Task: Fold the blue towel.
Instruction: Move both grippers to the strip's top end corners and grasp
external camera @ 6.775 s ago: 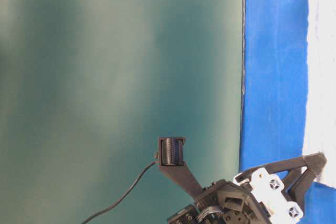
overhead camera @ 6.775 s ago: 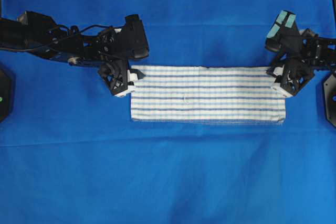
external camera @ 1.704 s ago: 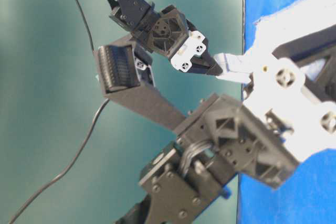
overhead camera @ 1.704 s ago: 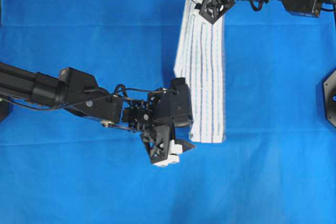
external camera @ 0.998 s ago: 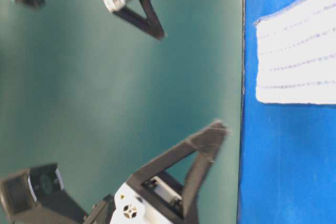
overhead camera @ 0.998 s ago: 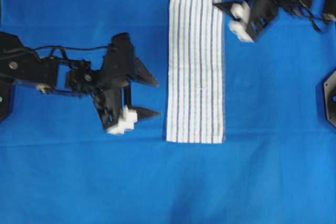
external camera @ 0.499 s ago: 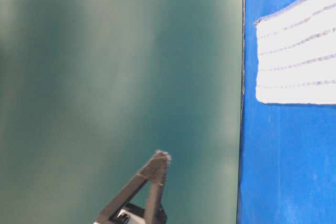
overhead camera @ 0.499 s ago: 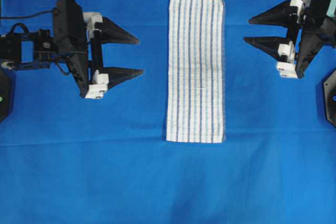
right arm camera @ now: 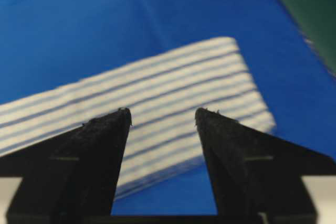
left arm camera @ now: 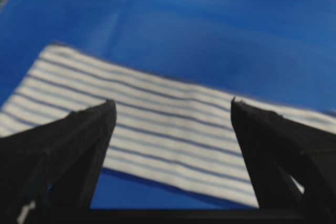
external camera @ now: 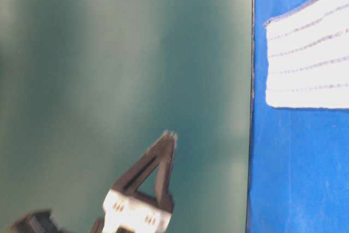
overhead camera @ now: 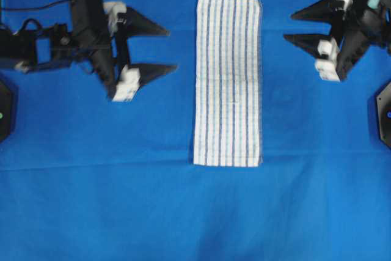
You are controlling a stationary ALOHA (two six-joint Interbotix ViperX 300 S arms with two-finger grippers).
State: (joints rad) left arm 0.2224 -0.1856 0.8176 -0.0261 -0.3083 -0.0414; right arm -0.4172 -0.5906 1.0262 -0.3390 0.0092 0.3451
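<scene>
across the middle of the overhead view, one blue towel (overhead camera: pixel 228 80) is lying flat on the big blue cloth (overhead camera: pixel 195 212) that is covering the whole surface. it is sitting as a single long narrow strip, running from near the far edge toward the near side, with thin blue stripes going along its length. nothing is touching it.

two grippers are showing, one on each side of the towel and both well apart from it. the left gripper (overhead camera: pixel 154 48) is hanging with its two fingers spread wide and pointing toward the towel, and it is gripping nothing. the right gripper (overhead camera: pixel 299 26) is pointing back at the towel from the other side, its two fingers also spread apart and holding nothing.

from the left wrist view, the towel (left arm camera: pixel 157 135) is showing between the two dark fingers (left arm camera: pixel 68 150). from the right wrist view, one short end of the towel (right arm camera: pixel 163 108) is lying beyond the parted fingers (right arm camera: pixel 94 150).

at table level, one towel end (external camera: pixel 305 58) is resting flat on the cloth.
</scene>
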